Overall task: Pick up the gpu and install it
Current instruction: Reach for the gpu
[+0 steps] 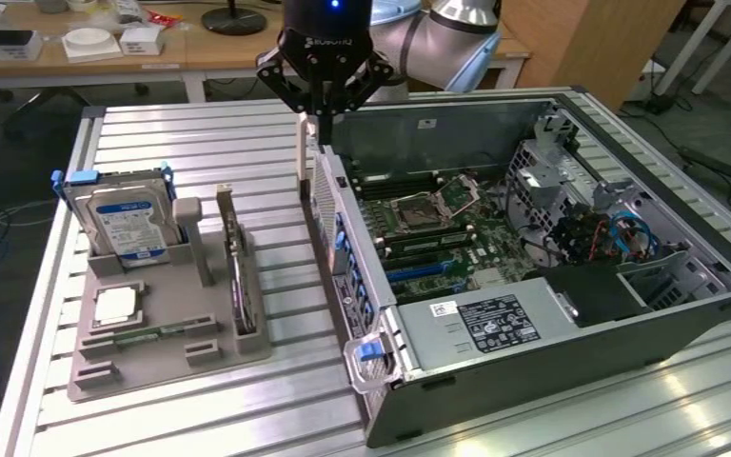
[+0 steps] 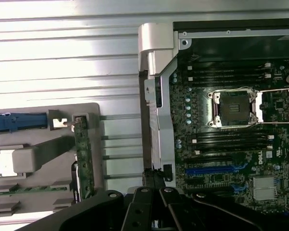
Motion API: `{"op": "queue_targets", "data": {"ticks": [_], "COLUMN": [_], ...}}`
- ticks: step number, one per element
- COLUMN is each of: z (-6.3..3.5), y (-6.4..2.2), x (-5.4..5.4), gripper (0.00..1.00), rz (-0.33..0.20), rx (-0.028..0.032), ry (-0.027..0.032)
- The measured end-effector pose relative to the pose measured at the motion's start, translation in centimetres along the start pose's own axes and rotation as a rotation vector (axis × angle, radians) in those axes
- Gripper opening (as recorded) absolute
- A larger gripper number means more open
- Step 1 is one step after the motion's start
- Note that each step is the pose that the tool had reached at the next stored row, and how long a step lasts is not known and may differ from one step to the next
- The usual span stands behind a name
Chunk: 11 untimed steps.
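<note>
The gpu (image 1: 231, 259) is a thin green card standing on edge in a slot of the grey holder tray (image 1: 149, 367), on the exterior view's left. From the wrist view it appears as a narrow green strip (image 2: 83, 159). My gripper (image 1: 323, 122) hangs above the rear edge of the open computer case (image 1: 531, 324), well apart from the gpu. Its fingers are shut with nothing between them. In the wrist view the black gripper (image 2: 156, 219) sits over the case's side wall. The motherboard's blue slots (image 2: 214, 169) lie open.
The tray also holds a hard drive with a blue-white label (image 1: 125, 217), a processor chip (image 1: 114, 305) and a memory stick (image 1: 149, 333). The case's power supply (image 1: 493, 324) sits at its near side and cables (image 1: 613, 233) crowd its right end. Everything rests on a slatted metal table (image 1: 201, 143).
</note>
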<state>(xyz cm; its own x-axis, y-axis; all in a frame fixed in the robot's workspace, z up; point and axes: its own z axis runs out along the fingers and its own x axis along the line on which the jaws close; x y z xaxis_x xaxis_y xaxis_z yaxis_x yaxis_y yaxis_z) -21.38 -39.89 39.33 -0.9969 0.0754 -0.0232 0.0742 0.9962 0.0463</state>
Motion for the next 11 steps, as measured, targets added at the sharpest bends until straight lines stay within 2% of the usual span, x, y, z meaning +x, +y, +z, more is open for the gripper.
{"op": "queue_targets", "data": {"ticks": [11], "z": [-0.03], "y": [-0.09], "x": [1.2], "gripper": [0.1], "rz": [0.0], "rx": [0.0], "ry": [0.0]}}
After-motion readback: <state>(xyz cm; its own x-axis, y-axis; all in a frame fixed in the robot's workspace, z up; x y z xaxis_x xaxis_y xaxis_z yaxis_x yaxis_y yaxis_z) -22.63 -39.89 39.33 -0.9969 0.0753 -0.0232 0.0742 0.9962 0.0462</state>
